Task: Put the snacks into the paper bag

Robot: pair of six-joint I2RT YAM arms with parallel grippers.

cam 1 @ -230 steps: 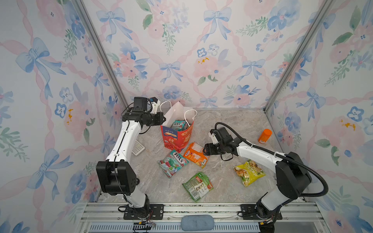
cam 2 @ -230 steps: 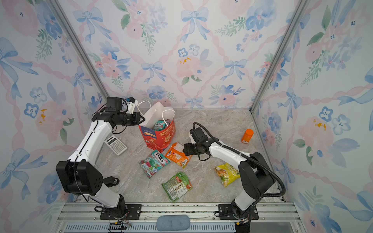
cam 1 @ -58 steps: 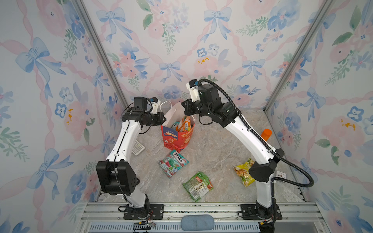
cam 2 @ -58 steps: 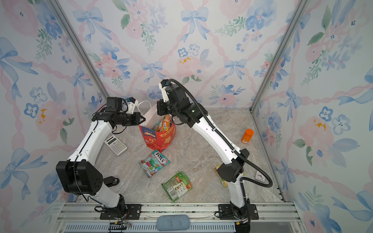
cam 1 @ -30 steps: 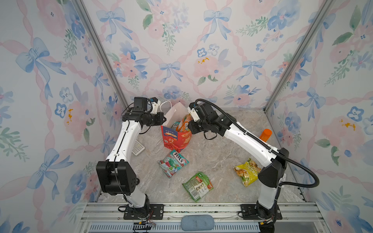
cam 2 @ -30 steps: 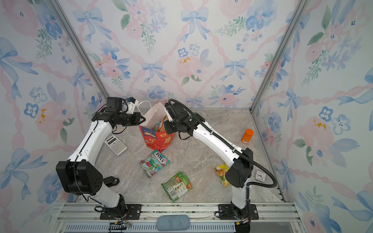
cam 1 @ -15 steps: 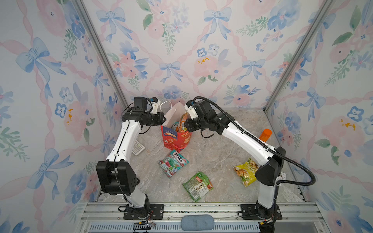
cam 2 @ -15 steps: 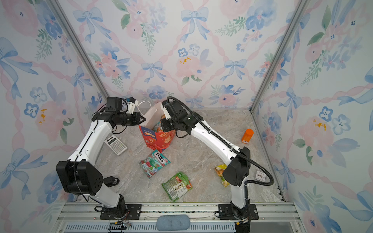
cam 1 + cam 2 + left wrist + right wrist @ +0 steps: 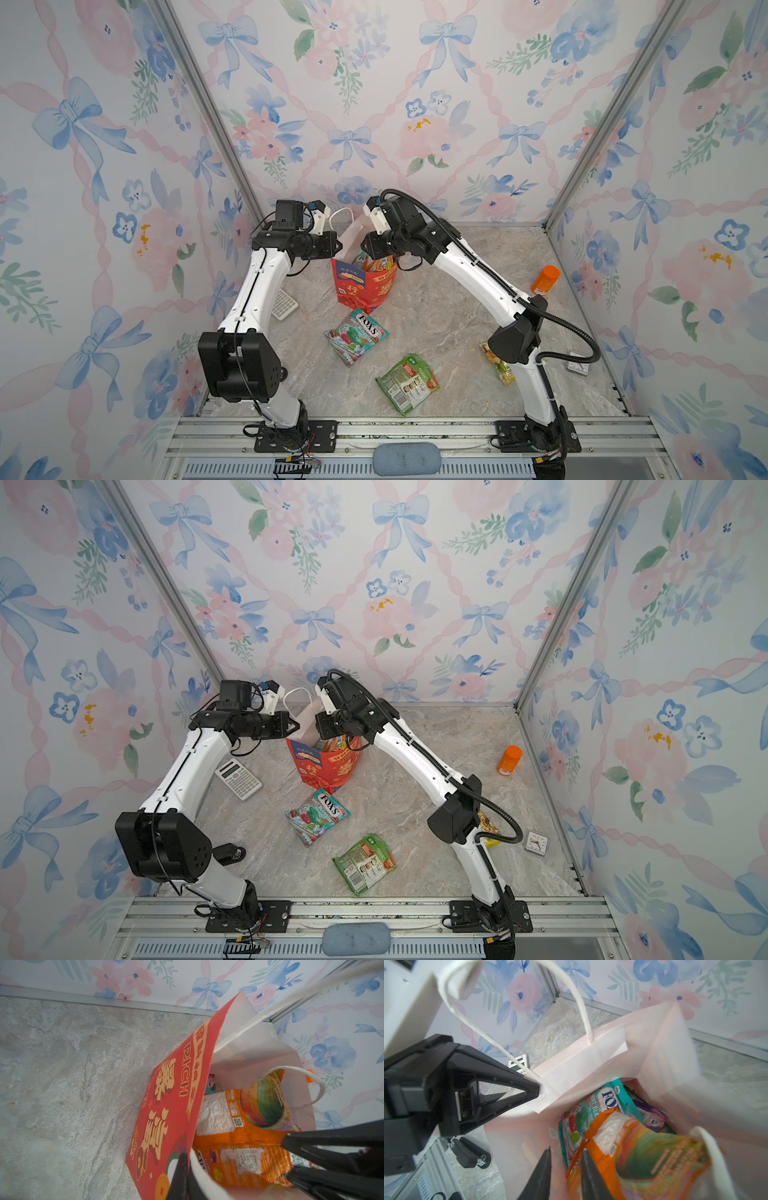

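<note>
Left gripper (image 9: 536, 1089) clenched on the rim of the paper bag (image 9: 365, 286); bag standing near the surface's back edge. Right gripper (image 9: 565, 1149) inside its mouth, jaws slightly parted, orange packet (image 9: 643, 1157) loose beside them. Risk: withdrawal could snag packet or cord handle (image 9: 708, 1142), tipping bag. 3 snacks (image 9: 357, 334) lie nearer the front edge.

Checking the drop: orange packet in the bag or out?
In. The orange packet stands inside the bag, with the bag's white walls around it and a teal packet beside it.
</note>
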